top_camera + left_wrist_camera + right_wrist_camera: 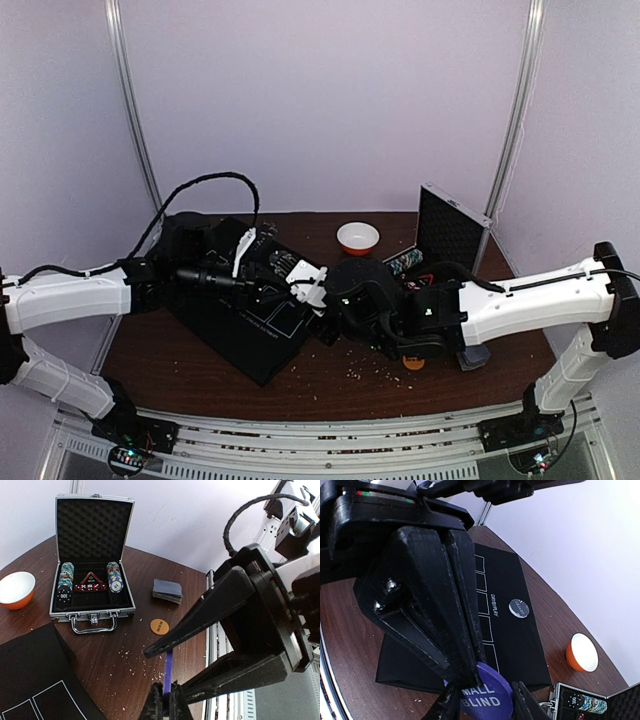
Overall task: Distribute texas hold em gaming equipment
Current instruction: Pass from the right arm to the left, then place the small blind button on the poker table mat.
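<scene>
Pale crumbs (131, 656) are dotting the dark brown wooden surface (115, 630), with smooth lilac walls (320, 100) enclosing it. The flat round purple disc (487, 697) is hanging above the wood beside a matte black mat with white boxes (505, 630). The left gripper (165, 702) jaws are clenching its faces, and the right gripper (485, 707) jaws are pinching its rim

Top view: you get soft, even light from above. Back wall (320, 100) bright lilac, desk (330, 375) dark, black mat (240, 335) swallows detail at centre. Picture coarse, shadows faint.

Left wrist view: wall nearly blown out. Silver case (92, 527) crisp to the foam. Left pincer (166, 700) at bottom edge out of focus.

Right wrist view: left pincer (472, 667) fills your frame, dull sheen on black plastic. Glare on pale grey disc (518, 608). White bowl (582, 652) washed out inside. Purple disc (487, 700) lettering readable, cropped at edge.
</scene>
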### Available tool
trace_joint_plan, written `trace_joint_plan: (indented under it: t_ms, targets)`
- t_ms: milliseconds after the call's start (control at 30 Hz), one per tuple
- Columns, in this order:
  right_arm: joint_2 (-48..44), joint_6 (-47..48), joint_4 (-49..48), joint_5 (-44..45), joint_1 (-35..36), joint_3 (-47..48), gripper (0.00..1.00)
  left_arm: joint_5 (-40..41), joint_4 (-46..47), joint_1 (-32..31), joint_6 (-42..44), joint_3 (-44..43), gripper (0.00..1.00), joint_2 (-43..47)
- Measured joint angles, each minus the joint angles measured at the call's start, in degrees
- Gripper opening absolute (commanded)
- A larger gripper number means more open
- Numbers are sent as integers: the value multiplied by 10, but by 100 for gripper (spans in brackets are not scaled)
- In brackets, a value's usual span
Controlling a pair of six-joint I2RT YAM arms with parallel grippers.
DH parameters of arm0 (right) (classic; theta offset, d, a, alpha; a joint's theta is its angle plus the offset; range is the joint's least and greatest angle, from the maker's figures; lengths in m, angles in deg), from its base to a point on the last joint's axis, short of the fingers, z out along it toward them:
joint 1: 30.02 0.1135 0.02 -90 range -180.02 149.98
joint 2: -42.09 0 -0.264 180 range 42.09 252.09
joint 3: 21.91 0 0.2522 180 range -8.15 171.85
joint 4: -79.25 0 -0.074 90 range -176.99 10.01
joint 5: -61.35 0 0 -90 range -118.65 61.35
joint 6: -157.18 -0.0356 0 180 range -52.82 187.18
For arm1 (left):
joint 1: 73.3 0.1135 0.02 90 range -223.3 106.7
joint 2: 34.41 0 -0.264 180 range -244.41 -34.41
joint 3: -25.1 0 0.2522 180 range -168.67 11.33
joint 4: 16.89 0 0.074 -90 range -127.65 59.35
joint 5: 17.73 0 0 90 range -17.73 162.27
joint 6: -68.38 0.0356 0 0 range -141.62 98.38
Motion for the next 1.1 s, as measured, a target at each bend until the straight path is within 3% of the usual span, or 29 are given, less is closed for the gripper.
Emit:
trace_joint_plan:
  t_ms: [100,267,367,533,733,1100]
  targets:
    - [0,0,0,1,0,0,41,2,-2,0,3,0,0,1]
    - [0,-2,-5,9,0,0,69,32,-3,-6,-10,-1,0,1]
    - [0,-2,-5,19,0,-1,78,64,-15,-7,-28,-3,0,1]
    - [-17,-15,-3,23,-2,-22,82,103,-71,26,-73,-9,0,-10]
    - [-80,-59,13,-8,-27,-49,82,91,-101,143,-150,79,0,-26]
    - [-109,-113,50,-29,-47,-71,83,53,-111,168,-210,160,0,-64]
